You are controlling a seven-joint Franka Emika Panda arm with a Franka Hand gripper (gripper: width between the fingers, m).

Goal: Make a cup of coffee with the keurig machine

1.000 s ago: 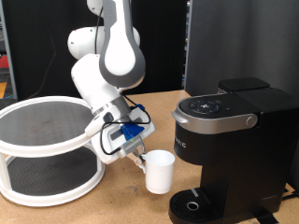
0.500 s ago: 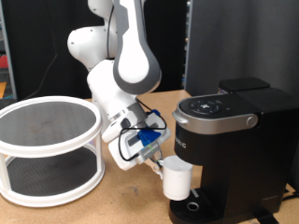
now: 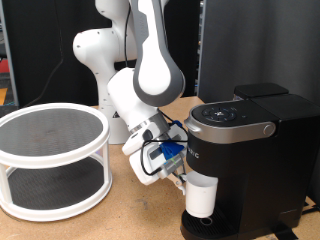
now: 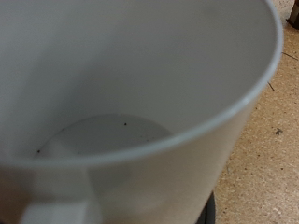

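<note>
Jaws of our gripper (image 3: 183, 180) hold the cup (image 3: 203, 196) by its side nearest the arm, though the exterior view hides the fingertips themselves. We see the cup upright, its long axis vertical, under the brew head of the keurig (image 3: 250, 150) and just above the round drip base (image 3: 210, 224). In the wrist view the cup's (image 4: 131, 93) empty interior fills the frame. Off to the exterior view's left, well apart, stands a two-tier rack (image 3: 50, 160) on the surface (image 3: 120, 215).
</note>
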